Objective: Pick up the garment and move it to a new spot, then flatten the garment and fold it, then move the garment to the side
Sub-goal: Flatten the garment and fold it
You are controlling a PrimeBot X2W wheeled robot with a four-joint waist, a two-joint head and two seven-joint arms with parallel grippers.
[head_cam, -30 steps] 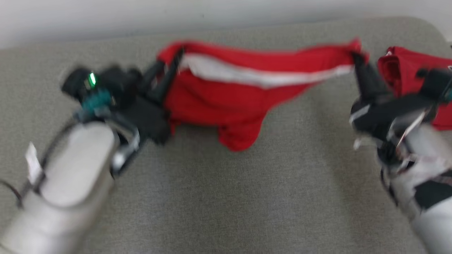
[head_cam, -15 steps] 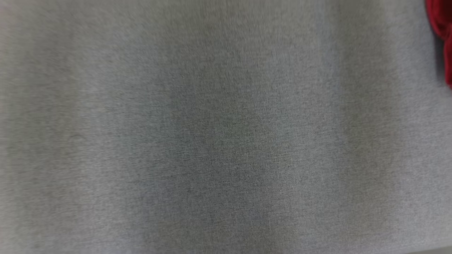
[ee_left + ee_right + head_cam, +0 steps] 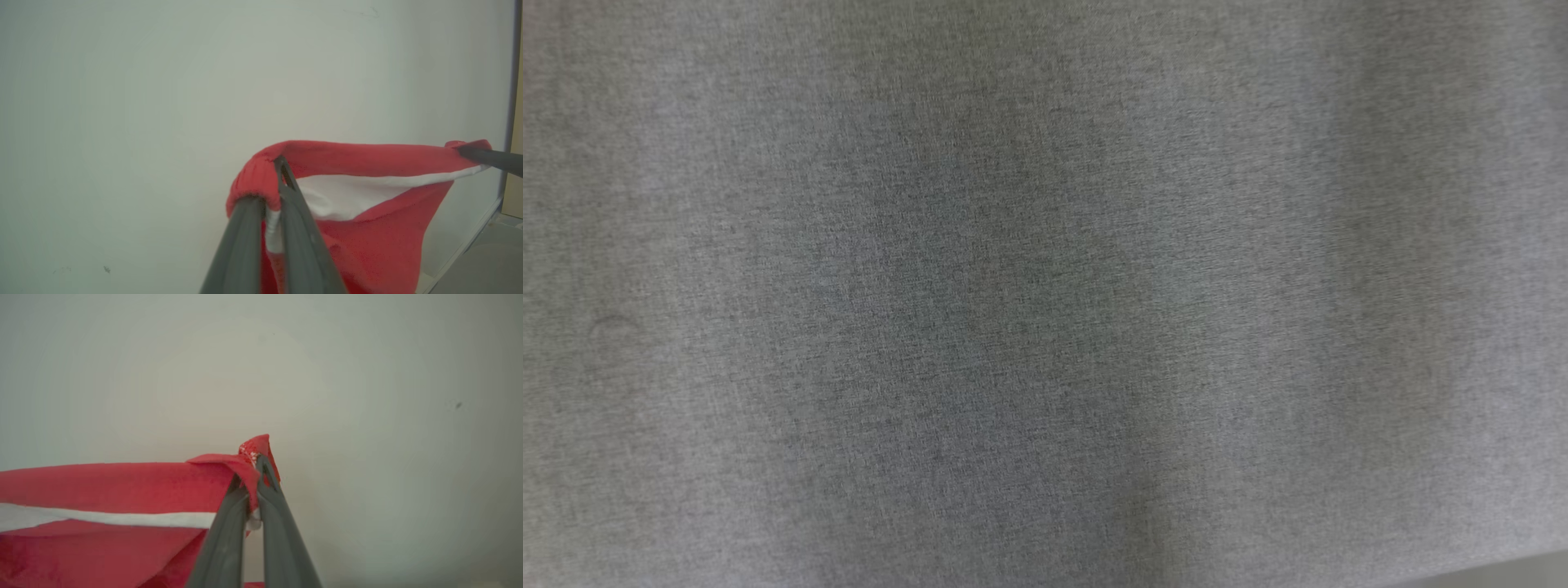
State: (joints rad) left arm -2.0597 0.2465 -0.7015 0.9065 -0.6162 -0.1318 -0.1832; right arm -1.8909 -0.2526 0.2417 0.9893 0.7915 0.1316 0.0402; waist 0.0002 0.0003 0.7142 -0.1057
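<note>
In my left wrist view, the left gripper [image 3: 267, 179] rises from the bottom centre, jaws pinched tight on one bunched corner of the red garment [image 3: 367, 161]. The cloth stretches taut across the lower right of the frame, with a white band [image 3: 347, 194] under its top edge. In my right wrist view, the right gripper [image 3: 250, 470] is clamped on the opposite corner at frame centre, the cloth running off to the lower left. A pale wall [image 3: 122, 102] stands behind. My head view gives grey woven fabric [image 3: 1045, 294].
</note>
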